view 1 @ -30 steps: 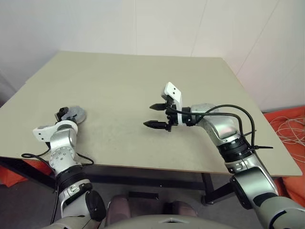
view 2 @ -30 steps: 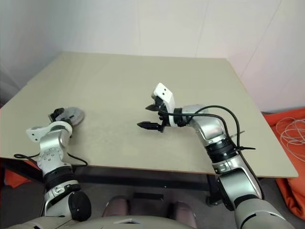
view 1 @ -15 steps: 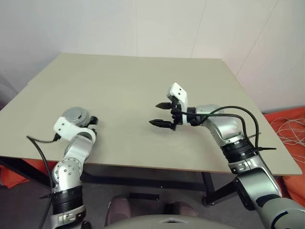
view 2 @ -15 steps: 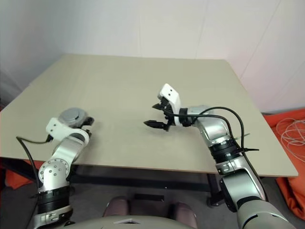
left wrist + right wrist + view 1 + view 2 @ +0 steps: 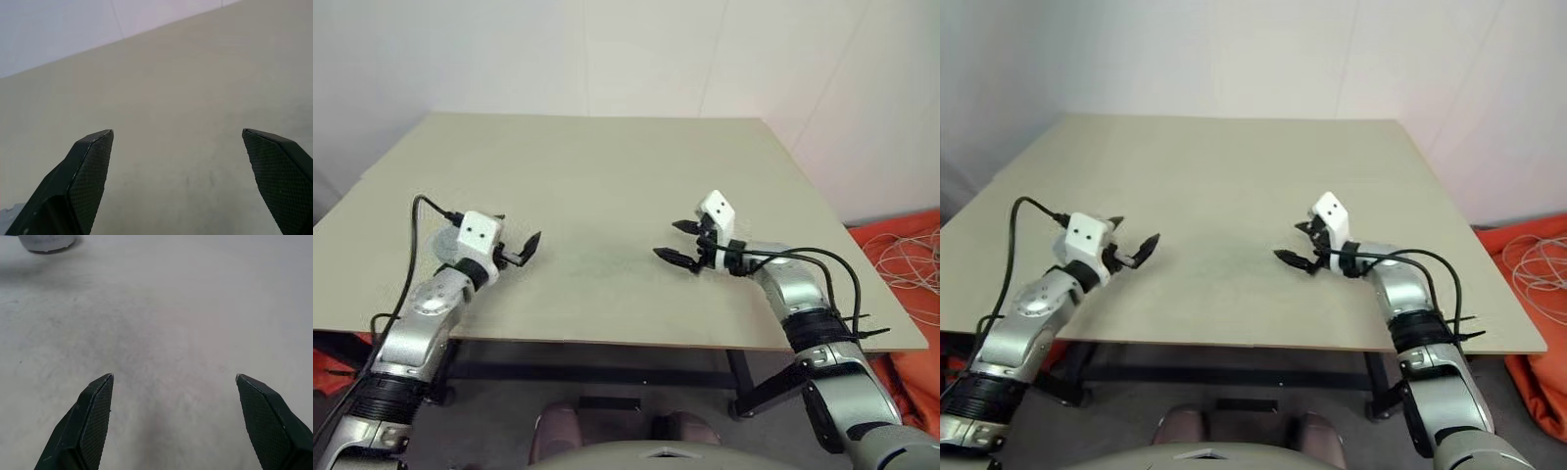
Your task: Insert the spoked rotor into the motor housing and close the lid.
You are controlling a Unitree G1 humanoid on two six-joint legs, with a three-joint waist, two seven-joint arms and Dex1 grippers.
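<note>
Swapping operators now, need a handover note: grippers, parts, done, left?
Left gripper: open, empty, above the table at its left side.
Right gripper: open, empty, above the table's front right.
Parts: one round grey disc, probably the lid, lies on the table by the left wrist, mostly hidden.
Done: lid likely placed; what's under it can't be told.
Left: check seating before finishing.

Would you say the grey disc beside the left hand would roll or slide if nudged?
The grey disc appears to lie flat on the table, so it would probably slide rather than roll. It looks low and rigid, so tipping seems unlikely.
</note>
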